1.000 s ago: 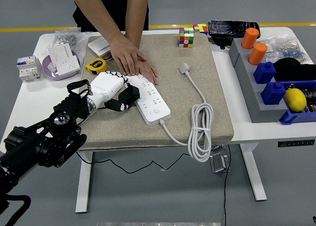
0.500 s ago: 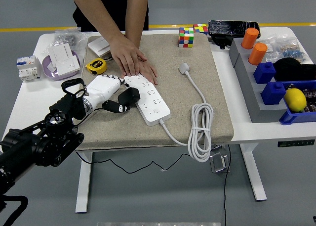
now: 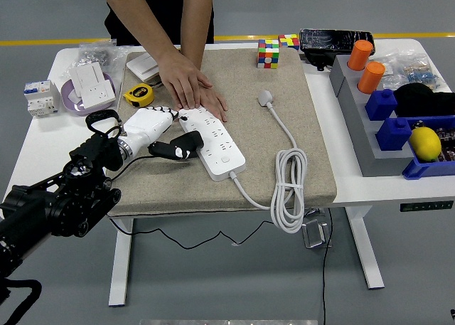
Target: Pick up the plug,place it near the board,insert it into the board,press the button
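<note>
While the left hand (image 3: 158, 131) grips the black plug (image 3: 186, 144) and holds it against the near left edge of the white power strip (image 3: 213, 141), insertion looks unfinished and the button unpressed; a person's hand (image 3: 190, 85) steadies the strip's far end. At the right, blue bins (image 3: 398, 131) hold a lemon (image 3: 425, 144)

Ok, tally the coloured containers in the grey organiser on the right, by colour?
Orange cylinders: 2
Blue blocks: 2
Total: 4, all standing in the grey organiser.
</note>
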You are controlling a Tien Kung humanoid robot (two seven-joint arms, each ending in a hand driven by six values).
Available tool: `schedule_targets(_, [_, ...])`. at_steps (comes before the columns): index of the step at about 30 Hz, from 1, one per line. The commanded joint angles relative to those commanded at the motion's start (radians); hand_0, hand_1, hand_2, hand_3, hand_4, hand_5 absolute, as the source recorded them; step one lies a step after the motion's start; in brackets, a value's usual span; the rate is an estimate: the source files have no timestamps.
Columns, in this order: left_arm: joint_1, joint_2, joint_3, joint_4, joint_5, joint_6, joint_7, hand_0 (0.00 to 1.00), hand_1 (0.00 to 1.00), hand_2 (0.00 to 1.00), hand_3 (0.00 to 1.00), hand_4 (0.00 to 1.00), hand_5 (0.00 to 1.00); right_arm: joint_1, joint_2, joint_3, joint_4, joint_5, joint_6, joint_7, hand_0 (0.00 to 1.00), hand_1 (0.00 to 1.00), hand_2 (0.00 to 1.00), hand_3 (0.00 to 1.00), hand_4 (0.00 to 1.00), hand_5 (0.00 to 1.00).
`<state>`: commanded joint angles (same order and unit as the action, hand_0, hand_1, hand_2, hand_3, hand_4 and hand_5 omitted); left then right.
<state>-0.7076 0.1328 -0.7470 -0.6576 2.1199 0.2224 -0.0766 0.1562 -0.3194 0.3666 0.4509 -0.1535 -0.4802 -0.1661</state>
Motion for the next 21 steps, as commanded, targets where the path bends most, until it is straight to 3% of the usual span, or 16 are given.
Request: schedule_targets(21, [-0.007, -0.005, -0.010, 0.011, 0.015, 0.034, 0.014, 0.811, 0.929, 0.878, 0.858, 0.998, 0.810, 0.002, 0.000, 0.002, 0.001, -0.002, 0.001, 0.000, 0.998, 0.971, 0.907, 0.948, 0.998, 0.998])
